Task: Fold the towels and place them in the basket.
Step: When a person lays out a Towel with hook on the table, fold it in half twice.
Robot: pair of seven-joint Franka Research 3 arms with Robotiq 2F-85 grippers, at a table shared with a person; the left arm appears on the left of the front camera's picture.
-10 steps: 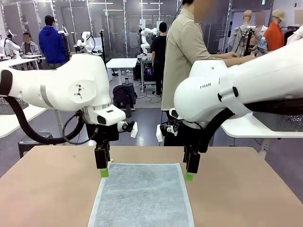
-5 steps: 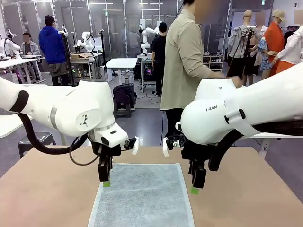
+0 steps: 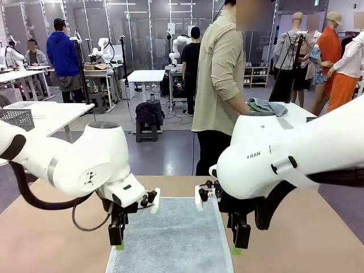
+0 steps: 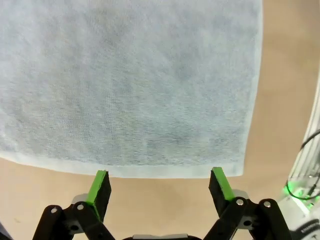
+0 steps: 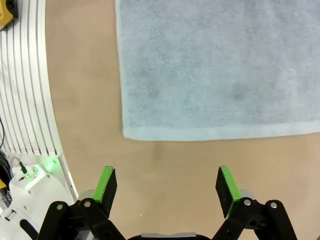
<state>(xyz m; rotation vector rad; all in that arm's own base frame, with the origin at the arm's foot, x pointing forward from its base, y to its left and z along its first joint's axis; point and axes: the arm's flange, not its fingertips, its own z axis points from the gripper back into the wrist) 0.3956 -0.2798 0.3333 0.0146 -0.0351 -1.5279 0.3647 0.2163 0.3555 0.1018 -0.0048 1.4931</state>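
Tools both spread wide, empty. Left tool [image 4: 159, 175] sits at the towel [image 4: 130, 85] hem by a corner; right tool [image 5: 166, 172] hangs over bare desk [image 3: 51, 227], just off its corner. Towel lies flat, midway between the desk's side edges. I'd bring the right in over the hem, then pinch both corners together.

Tan table [image 3: 51, 227], person in beige shirt [image 3: 219, 74] beyond, dark bag [image 3: 149, 114] farther back

Light blue-grey terry towel [image 3: 170, 239] running off the front view's bottom edge, near end being cut. It's running off top and left in the left wrist view, top and right in the right wrist view. White right arm [image 3: 296, 165] covering part of the person's [image 3: 219, 74] legs. Crumpled grey-green cloth [image 3: 267, 106] farther back showing too small to identify.
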